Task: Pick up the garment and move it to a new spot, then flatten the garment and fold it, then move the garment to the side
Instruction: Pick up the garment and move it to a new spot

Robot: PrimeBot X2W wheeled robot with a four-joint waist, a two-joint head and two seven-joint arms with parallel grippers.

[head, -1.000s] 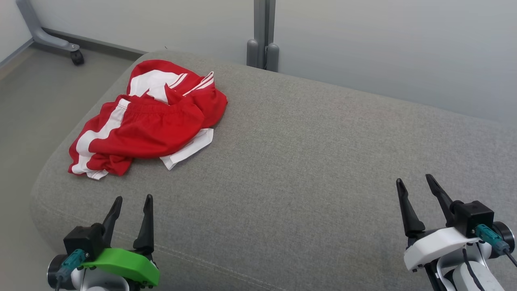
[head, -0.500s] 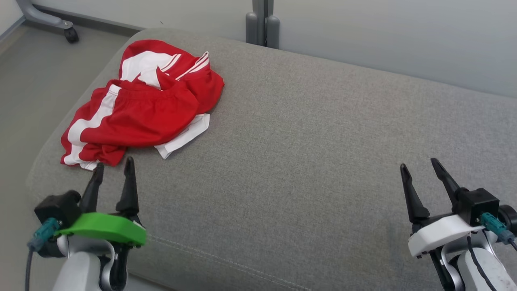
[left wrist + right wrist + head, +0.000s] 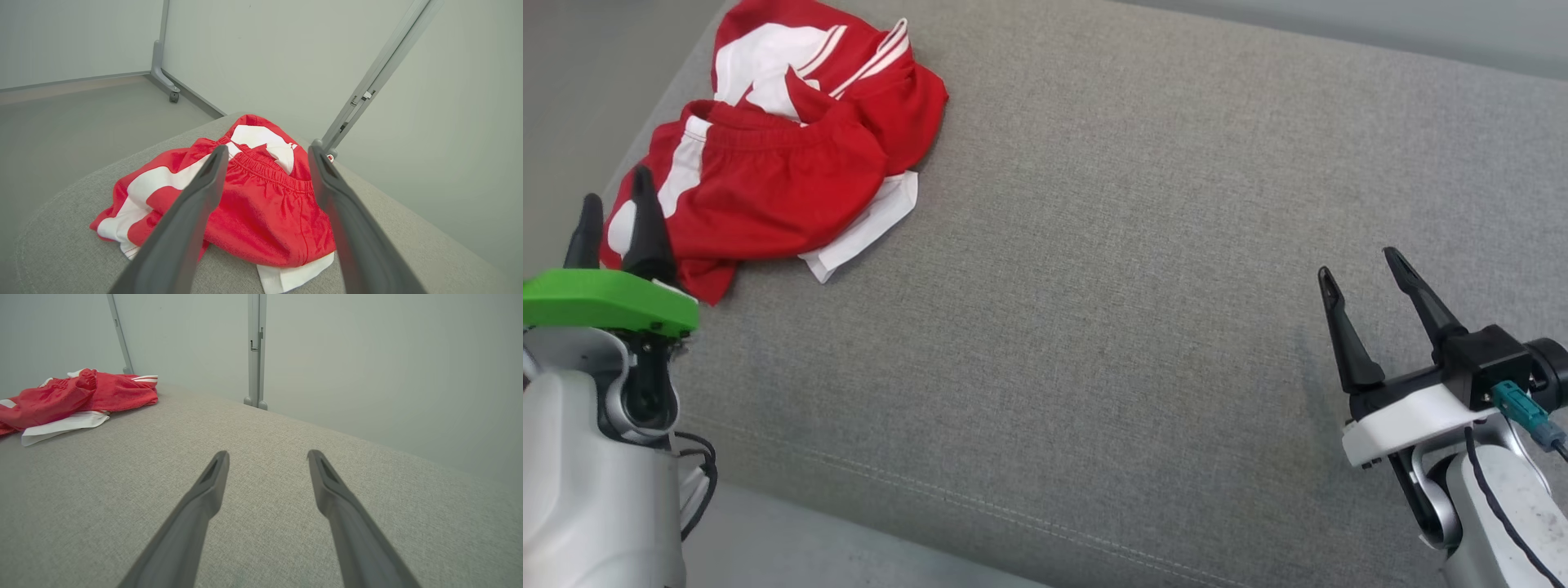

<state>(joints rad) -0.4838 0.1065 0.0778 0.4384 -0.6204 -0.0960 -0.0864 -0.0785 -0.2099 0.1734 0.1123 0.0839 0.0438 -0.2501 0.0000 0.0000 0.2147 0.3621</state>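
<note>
Grey woven fabric covers the cushion (image 3: 1094, 310), and both tools hover over its front part. The left tool (image 3: 615, 188) (green-backed) has its fingers spread, with the tips right at the near left edge of the shorts (image 3: 776, 180); I cannot tell whether they touch the cloth. The right tool (image 3: 1360, 263) (white-backed) is also spread and holds nothing, well to the right of the shorts. The red-and-white shorts lie crumpled at the cushion's far left corner. Beyond the shorts stand a metal post (image 3: 254, 347) and a pale wall (image 3: 388, 355).
</note>
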